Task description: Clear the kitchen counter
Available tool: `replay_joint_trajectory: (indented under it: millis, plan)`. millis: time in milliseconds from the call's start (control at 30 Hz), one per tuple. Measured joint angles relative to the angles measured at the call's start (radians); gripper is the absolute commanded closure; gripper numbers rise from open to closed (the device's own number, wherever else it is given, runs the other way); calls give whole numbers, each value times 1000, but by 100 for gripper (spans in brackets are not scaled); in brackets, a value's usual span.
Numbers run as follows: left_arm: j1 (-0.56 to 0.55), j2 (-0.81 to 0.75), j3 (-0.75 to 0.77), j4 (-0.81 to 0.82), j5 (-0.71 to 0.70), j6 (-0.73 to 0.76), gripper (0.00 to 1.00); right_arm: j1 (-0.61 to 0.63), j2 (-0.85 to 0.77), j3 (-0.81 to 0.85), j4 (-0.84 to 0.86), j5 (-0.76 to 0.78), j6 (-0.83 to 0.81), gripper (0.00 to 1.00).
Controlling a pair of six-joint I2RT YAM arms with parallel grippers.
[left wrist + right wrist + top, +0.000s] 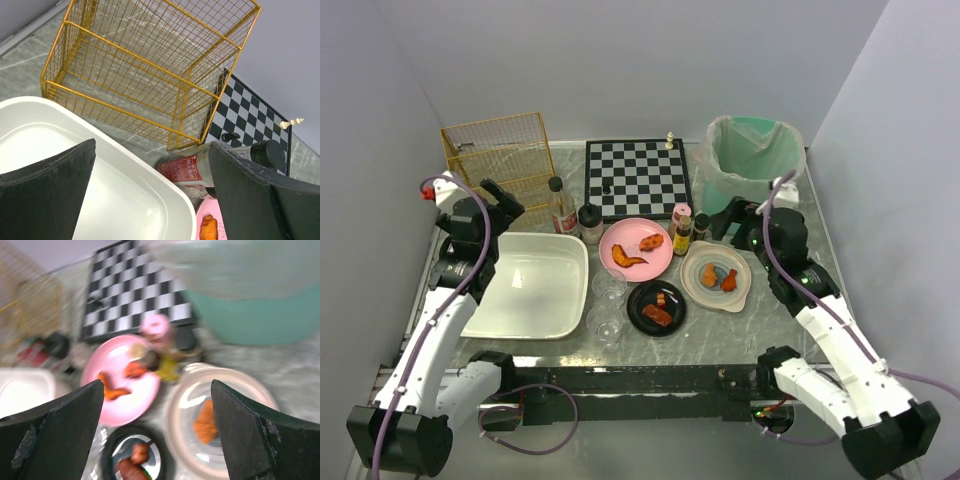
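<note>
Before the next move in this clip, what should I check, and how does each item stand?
1. The left gripper open and empty: ok.
2. The right gripper open and empty: ok.
3. The green bin lined, mouth unobstructed: ok.
4. The white tub empty, ready for dishes: ok.
5. The kitchen counter cleared: not ok; the pink plate with food stands on it, among other items.
6. Right wrist view sharp: not ok, blurred.
</note>
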Motion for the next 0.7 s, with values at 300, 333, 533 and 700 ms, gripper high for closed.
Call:
replay_joint_trajectory:
  millis: [300, 333, 533, 700]
  plan:
    - [3, -84, -18, -38, -26, -29, 1, 286, 116, 122, -58, 26, -24, 7]
    - [3, -99, -21, -34, -23, -24, 1, 310, 142, 136, -61, 23, -27, 7]
    - [5, -90, -22, -18, 39, -16, 2, 425, 320, 197, -65, -24, -29, 8]
    - [5, -47, -61, -2, 140, -19, 3, 497, 491, 256, -68, -74, -22, 10]
